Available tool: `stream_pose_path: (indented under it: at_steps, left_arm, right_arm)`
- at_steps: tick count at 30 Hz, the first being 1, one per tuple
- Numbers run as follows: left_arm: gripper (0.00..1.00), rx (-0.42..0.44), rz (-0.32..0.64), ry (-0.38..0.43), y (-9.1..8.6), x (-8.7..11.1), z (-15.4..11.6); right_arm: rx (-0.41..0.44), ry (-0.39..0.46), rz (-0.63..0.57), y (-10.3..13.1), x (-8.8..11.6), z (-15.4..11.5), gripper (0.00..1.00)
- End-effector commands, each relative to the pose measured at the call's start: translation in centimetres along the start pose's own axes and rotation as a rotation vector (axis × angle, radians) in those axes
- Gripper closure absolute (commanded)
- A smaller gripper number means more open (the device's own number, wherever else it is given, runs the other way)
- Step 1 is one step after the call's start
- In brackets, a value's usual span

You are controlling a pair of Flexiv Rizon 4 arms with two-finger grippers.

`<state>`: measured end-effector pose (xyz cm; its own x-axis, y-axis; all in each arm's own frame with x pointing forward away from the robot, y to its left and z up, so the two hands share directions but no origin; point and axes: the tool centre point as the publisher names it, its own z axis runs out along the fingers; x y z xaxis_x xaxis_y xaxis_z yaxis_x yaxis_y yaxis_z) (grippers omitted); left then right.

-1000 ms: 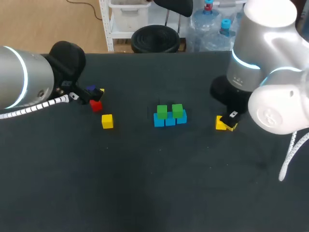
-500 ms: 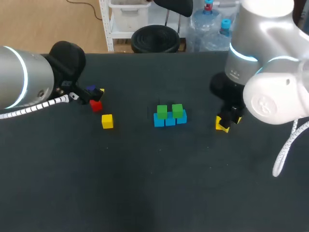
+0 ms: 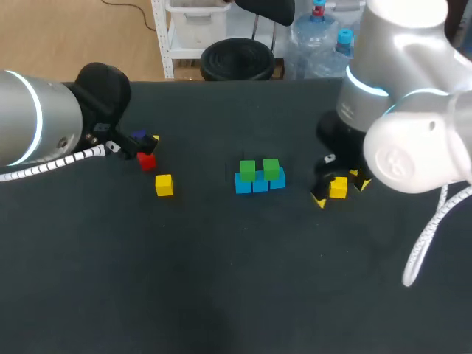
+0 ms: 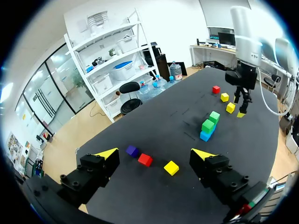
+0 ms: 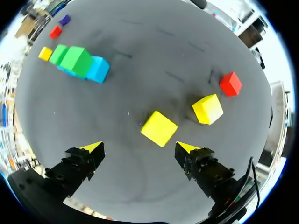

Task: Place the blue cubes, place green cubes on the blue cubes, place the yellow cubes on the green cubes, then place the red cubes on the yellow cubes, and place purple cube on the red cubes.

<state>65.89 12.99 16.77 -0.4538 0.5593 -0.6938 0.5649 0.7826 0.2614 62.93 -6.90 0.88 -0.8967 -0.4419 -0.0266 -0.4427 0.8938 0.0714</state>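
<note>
A row of blue cubes (image 3: 259, 183) lies in the middle, with two green cubes (image 3: 247, 170) side by side on top. Well left of it sits a yellow cube (image 3: 164, 185); behind that a red cube (image 3: 146, 161), then a purple cube (image 3: 138, 137). Right of the row, a second yellow cube (image 5: 159, 128) lies between the right gripper's (image 5: 139, 148) spread fingers, with a third yellow cube (image 5: 208, 108) and a second red cube (image 5: 231, 84) near it.

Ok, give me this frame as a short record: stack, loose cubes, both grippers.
stack: two green cubes on the blue cubes
left gripper: open, empty
ahead of it: purple cube, red cube, yellow cube
right gripper: open, second yellow cube loose between its fingers, untouched
beyond that: third yellow cube, second red cube
</note>
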Motion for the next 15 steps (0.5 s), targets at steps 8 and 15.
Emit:
stream_pose_path:
  at_steps: [8, 15]
  left_arm:
    - [0.00, -0.003, -0.002, -0.003, -0.1, 0.1, 0.1]
    - [0.00, -0.003, -0.002, -0.003, -0.1, 0.1, 0.1]
  right_arm:
    - [0.106, 0.004, 0.147, 0.6, -2.3, 0.8, 0.00]
    - [0.120, 0.012, 0.193, 0.1, -2.2, 0.9, 0.00]
